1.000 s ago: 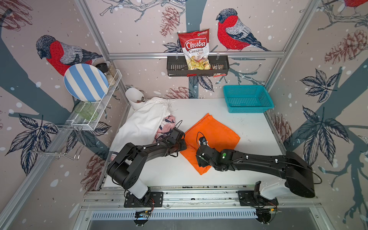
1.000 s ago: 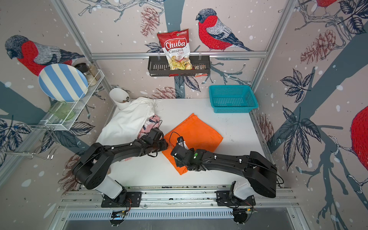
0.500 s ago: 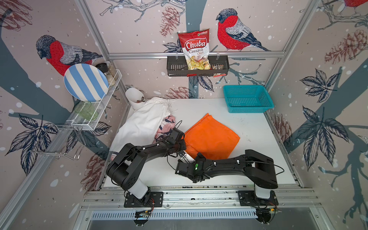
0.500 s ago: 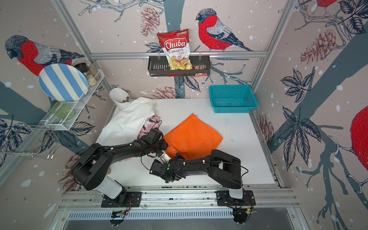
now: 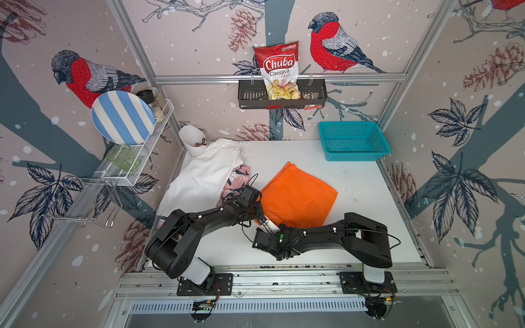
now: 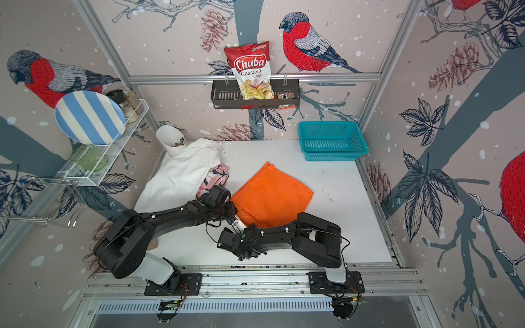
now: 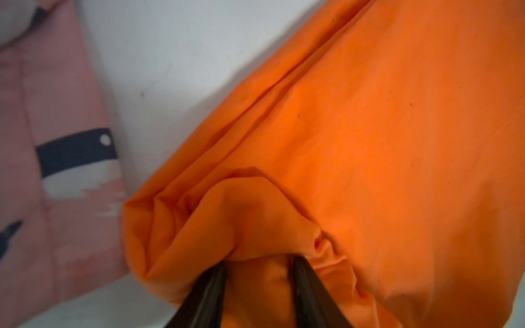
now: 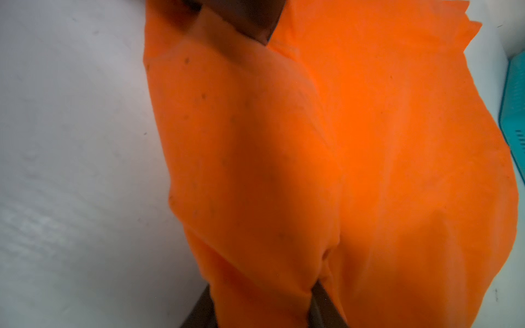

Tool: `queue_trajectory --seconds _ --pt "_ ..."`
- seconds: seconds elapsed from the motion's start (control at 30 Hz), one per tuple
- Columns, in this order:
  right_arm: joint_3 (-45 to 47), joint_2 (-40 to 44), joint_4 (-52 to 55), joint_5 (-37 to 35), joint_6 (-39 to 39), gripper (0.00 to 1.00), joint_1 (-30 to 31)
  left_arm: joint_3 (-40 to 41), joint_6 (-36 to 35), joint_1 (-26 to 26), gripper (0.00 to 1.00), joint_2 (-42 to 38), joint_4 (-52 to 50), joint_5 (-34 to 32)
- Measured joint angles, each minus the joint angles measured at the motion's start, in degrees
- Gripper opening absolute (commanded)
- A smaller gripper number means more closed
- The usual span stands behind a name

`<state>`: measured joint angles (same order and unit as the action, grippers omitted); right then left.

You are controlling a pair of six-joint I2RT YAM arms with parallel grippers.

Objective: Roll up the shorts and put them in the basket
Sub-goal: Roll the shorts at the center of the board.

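- The left gripper (image 7: 258,264) has its two black fingers (image 7: 211,286) closed on a bunched-up corner of the orange shorts (image 7: 369,142).
- The right gripper (image 8: 261,292) pinches the edge of the orange shorts too. The cloth runs between its fingers.
- In both top views the two grippers sit close together at the near corner of the orange shorts. The rest of the shorts lie mostly flat in the middle of the white table (image 5: 363,204).
- Just beside the left gripper are the pink shorts (image 5: 237,181), with dark blue and white shapes on them.
- The pink shorts are partly tucked under the white shorts (image 5: 204,176), which lie along the left side of the table.
- A white cup (image 5: 189,136) stands in the far left corner and touches the white shorts. Something small and brown is in it, but I cannot tell what.
- A teal basket (image 5: 352,156) sits in the far right corner, well apart from all the shorts.
- A black rack (image 5: 250,96) on the back wall holds a red bag of chips (image 5: 278,71) and a few small packets.
- A wire shelf (image 5: 147,147) on the left wall holds a blue and white striped plate (image 5: 122,116), a green glass (image 5: 123,160) and some jars (image 5: 150,98).
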<state>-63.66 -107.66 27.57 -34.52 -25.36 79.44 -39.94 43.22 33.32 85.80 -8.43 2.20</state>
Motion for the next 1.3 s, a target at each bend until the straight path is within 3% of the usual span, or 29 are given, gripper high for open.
queue_trajectory --seconds 0.17,0.43,0.53,0.77,0.87,1.0,1.17,1.3 --pt "4.2 5.7 -4.7 11.5 1.2 0.2 -3.3 -0.6 0.0 -0.3 0.6 -5.7 -6.8 -2.8" --pt "17.5 15.5 -21.7 41.5 -2.1 0.16 -15.9 -0.9 0.2 -0.2 0.65 -16.2 -15.0 -5.4" --pt "22.3 16.5 -29.3 52.5 -5.1 0.16 -21.5 -1.4 0.5 1.1 0.66 -15.9 -15.6 -5.2" --pt "30.7 13.8 -45.8 70.9 -13.6 0.12 -31.8 -5.6 2.3 5.7 0.71 -8.2 -13.8 -3.7" --pt "32.4 11.6 -50.4 75.8 -15.5 0.12 -34.8 -7.8 3.0 7.1 0.65 -4.4 -11.9 -3.7" --pt "33.5 9.9 -53.9 79.1 -16.8 0.11 -36.6 -10.1 3.0 7.3 0.36 0.5 -10.2 -3.7" --pt "33.6 9.3 -54.5 80.2 -16.6 0.12 -37.2 -13.2 1.6 7.3 0.3 7.2 -10.0 -5.0" --pt "32.8 10.0 -51.9 78.6 -15.2 0.29 -37.2 -14.4 0.2 7.1 0.29 12.6 -9.6 -6.6"
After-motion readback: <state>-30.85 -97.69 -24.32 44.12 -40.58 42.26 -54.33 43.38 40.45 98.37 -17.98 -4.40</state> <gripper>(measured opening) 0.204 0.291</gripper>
